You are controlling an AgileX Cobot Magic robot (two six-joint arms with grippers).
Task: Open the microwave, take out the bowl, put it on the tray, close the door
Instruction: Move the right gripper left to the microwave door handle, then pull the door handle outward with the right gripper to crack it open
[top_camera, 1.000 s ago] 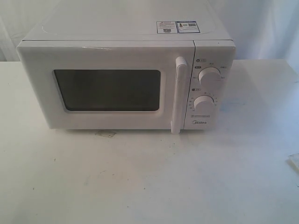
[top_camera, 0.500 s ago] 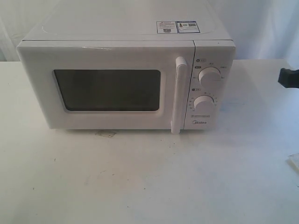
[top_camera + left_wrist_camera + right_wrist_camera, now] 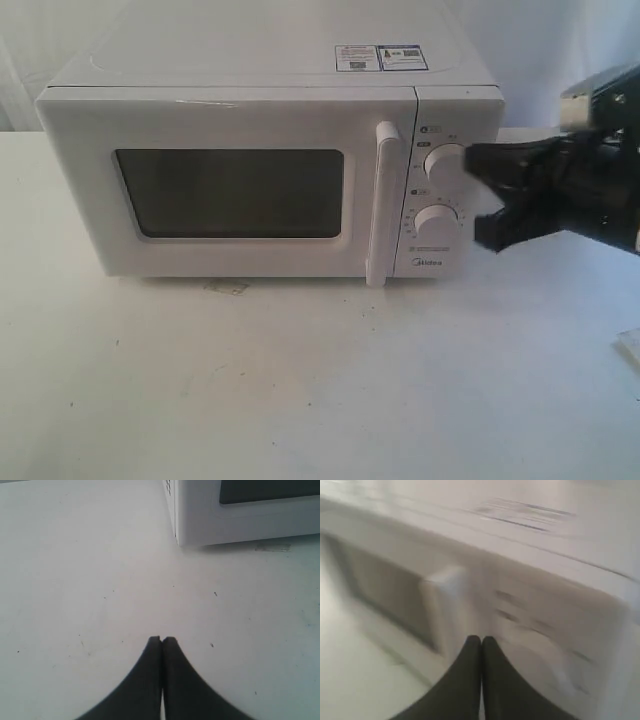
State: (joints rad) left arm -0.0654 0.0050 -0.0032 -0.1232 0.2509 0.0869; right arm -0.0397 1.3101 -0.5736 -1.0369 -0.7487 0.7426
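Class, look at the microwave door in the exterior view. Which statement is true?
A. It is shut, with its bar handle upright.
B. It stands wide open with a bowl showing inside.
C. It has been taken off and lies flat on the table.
A: the door sits flush in the front of the microwave, with its handle upright.

White table (image 3: 300, 380) carries microwave (image 3: 270, 170); small brownish mark (image 3: 226, 287) by its front.
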